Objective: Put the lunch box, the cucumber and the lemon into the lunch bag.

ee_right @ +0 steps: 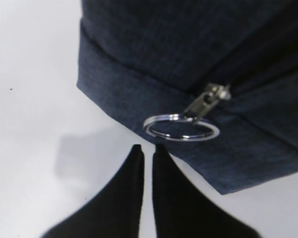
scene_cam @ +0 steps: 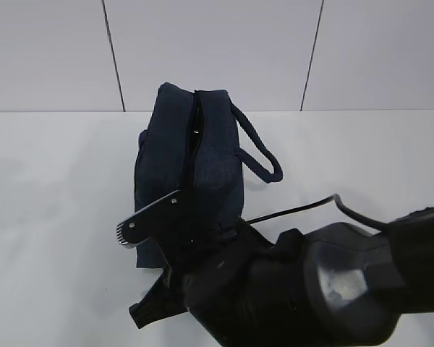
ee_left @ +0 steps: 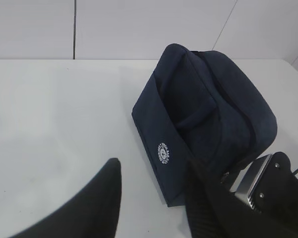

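Note:
The dark navy lunch bag point(scene_cam: 192, 170) stands on the white table, its looped handle point(scene_cam: 264, 152) hanging to the right. Its top zipper shows as a dark slit. In the right wrist view the silver ring pull point(ee_right: 181, 126) hangs from the zipper slider point(ee_right: 211, 96) at the bag's point(ee_right: 198, 44) near end. My right gripper point(ee_right: 148, 148) is shut and empty, its tips just short of the ring without touching it. My left gripper point(ee_left: 154, 171) is open and empty beside the bag's point(ee_left: 203, 114) logo side. The lunch box, cucumber and lemon are out of view.
My right arm point(scene_cam: 333, 282) fills the front right of the exterior view and hides the bag's near bottom; it also shows in the left wrist view point(ee_left: 273, 193). White table point(scene_cam: 50, 217) lies left of the bag. A panelled wall point(scene_cam: 217, 50) stands behind.

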`<action>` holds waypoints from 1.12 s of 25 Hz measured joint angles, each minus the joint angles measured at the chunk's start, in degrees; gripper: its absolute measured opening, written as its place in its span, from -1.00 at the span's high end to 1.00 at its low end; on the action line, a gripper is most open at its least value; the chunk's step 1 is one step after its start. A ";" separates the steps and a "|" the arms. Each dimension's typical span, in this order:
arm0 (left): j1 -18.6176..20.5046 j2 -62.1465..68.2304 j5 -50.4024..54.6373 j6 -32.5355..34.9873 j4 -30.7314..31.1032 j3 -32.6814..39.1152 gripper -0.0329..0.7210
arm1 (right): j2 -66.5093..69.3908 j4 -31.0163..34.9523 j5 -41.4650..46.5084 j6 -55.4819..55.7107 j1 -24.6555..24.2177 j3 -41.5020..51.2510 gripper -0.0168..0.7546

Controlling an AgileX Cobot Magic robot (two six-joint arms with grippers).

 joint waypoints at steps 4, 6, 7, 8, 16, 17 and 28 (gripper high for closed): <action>0.00 0.00 0.00 0.00 0.00 0.00 0.10 | 0.00 1.82 0.00 0.10 0.00 0.00 0.45; 0.00 0.00 0.00 0.00 0.00 0.00 0.10 | 0.00 2.05 0.00 0.10 0.00 0.00 0.22; 0.00 0.00 0.00 0.00 0.00 0.00 0.10 | 0.00 2.05 0.00 0.10 0.00 0.00 0.14; 0.00 0.00 0.00 0.00 0.00 0.00 0.10 | 0.00 2.05 0.00 0.10 0.00 0.00 0.09; 0.00 0.00 0.00 0.00 0.00 0.00 0.10 | 0.00 1.38 -0.11 0.10 0.00 -0.30 0.02; 0.00 0.00 0.00 0.00 0.00 0.00 0.10 | 0.00 1.12 -0.19 0.10 0.00 -0.30 0.01; 0.00 0.00 0.00 0.00 0.00 0.00 0.10 | 0.00 -1.59 -3.66 0.10 0.00 -0.61 -0.19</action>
